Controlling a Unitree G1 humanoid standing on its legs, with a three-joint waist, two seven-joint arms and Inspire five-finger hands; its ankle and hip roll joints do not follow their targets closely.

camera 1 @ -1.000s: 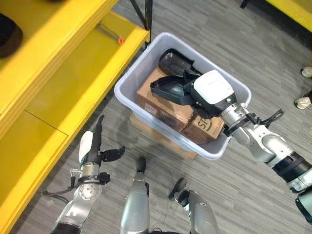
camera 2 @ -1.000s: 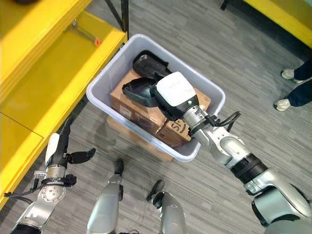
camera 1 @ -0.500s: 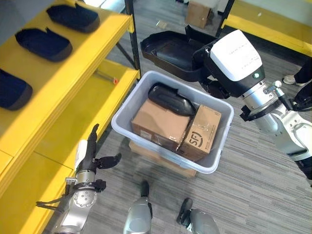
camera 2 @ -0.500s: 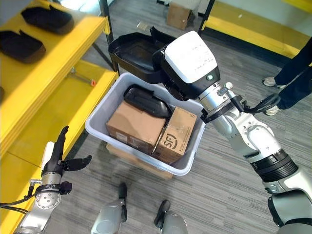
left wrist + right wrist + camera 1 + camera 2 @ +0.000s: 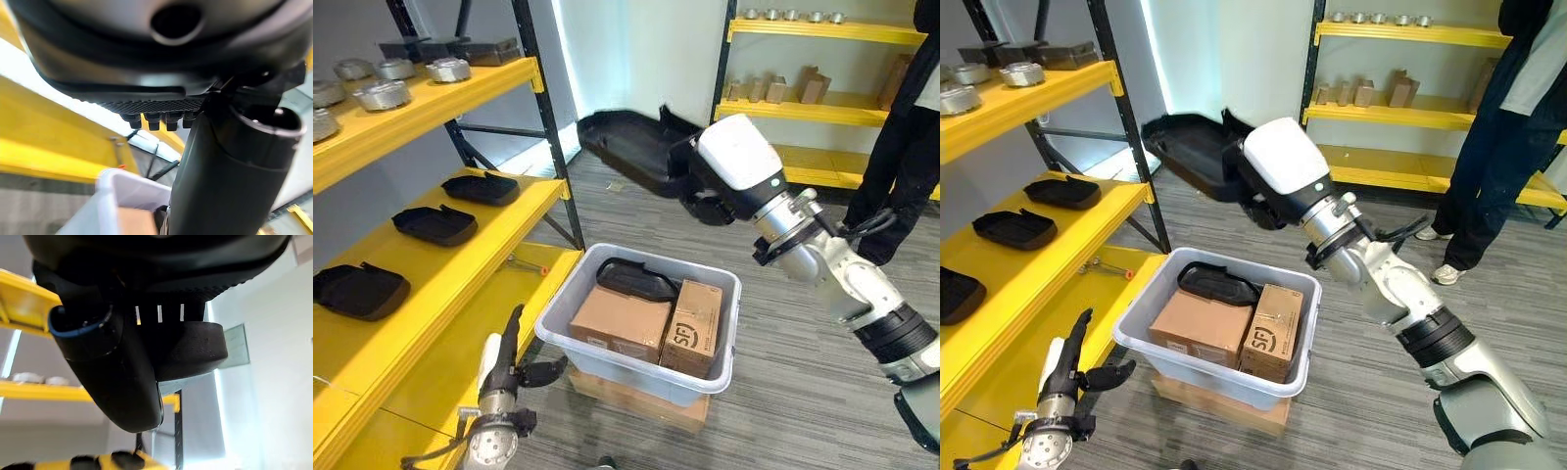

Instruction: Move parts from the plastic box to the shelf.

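Note:
My right hand [image 5: 736, 172], with its white cover, is shut on a long black moulded part [image 5: 631, 150] and holds it in the air, above and behind the grey plastic box [image 5: 628, 373]. In the right wrist view the thumb [image 5: 115, 377] presses against the black part [image 5: 193, 350]. Another black part [image 5: 635, 280] lies in the box on two cardboard cartons [image 5: 620, 322]. Three black parts [image 5: 433, 224] rest on the yellow shelf [image 5: 527, 199] to the left. Low beside the box, my left hand [image 5: 499, 365] is open with straight fingers.
The plastic box stands on a flat cardboard carton [image 5: 636, 403] on the floor. An upper shelf board holds metal parts [image 5: 386, 92]. A dark shelf post [image 5: 548, 127] stands behind the box. A person [image 5: 901, 147] stands at the right by a second yellow shelf [image 5: 822, 106].
My right hand has lifted the black part out of the box and carried it up and back. The camera has tilted up. The left hand stays low by the box.

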